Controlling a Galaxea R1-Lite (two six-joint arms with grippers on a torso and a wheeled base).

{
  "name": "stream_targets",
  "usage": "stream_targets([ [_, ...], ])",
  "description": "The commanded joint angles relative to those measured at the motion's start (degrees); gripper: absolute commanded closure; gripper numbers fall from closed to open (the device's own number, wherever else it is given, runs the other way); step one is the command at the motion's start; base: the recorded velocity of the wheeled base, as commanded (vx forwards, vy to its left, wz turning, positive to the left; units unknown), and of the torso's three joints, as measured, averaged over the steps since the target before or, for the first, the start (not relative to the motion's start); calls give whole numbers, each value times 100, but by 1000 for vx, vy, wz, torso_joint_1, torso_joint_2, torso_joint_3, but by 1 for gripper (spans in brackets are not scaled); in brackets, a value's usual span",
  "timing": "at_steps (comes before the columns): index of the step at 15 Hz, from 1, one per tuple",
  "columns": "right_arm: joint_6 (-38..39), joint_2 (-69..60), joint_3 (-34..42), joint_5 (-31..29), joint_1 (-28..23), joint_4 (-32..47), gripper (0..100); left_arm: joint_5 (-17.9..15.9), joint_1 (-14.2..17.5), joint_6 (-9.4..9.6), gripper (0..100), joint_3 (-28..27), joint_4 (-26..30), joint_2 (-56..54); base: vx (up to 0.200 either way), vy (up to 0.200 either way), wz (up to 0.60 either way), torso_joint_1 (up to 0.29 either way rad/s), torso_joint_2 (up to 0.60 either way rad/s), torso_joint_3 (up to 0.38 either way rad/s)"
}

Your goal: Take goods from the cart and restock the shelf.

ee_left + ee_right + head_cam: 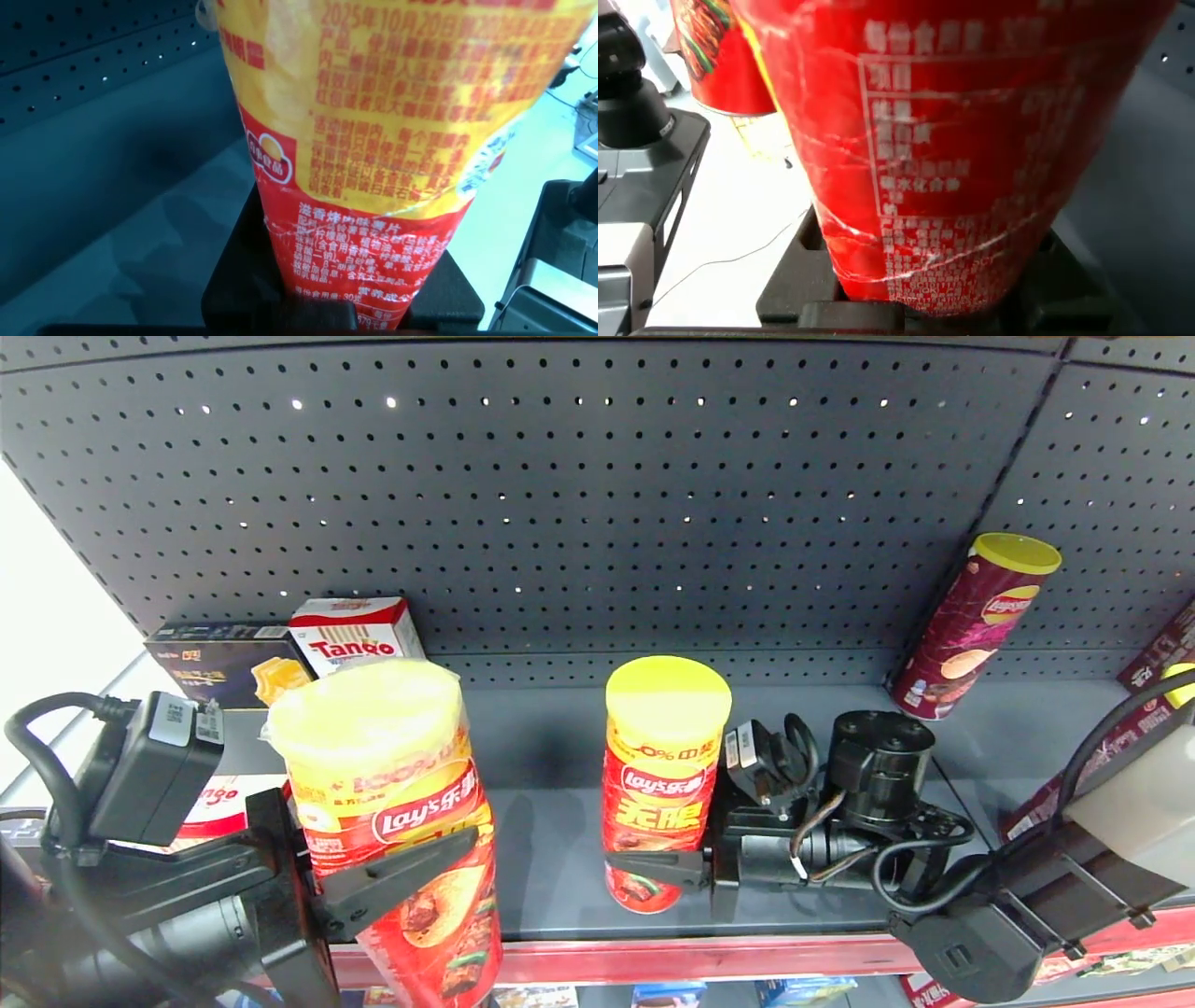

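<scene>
Nearest, the left gripper (401,882) is clamped around a large red-and-yellow chip canister in clear plastic wrap (383,775), holding it upright in front of the red front edge (747,952) of the grey metal shelf (551,859). On the shelf's front part, the right gripper (653,863) is closed around the lower body of a red chip canister with a yellow lid (665,775), which stands upright. Farther back on the left sit a dark box (219,663) and a white-and-red wafer box (359,635). At back right, a maroon canister with a yellow lid (971,625) leans against the grey pegboard (560,504).
</scene>
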Motion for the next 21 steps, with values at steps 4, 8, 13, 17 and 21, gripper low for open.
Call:
stream_targets([
  [4,-36,221,15,20,-95,-98,100,-1,1,-2,100,0,-2,3,0,0,0,0,0,0],
  [8,-54,283,6,20,-104,-107,0,-1,1,-2,100,0,-2,3,0,0,0,0,0,0],
  [13,-63,133,77,20,-113,-177,0,-1,1,-2,100,8,-2,-6,0,0,0,0,0,0],
  [17,-54,-350,490,-7,-157,-177,0,-1,1,-2,100,8,-2,-6,0,0,0,0,0,0],
  [21,-45,-1159,999,-77,-385,-116,0,-1,-8,7,100,8,-2,-6,0,0,0,0,0,0],
])
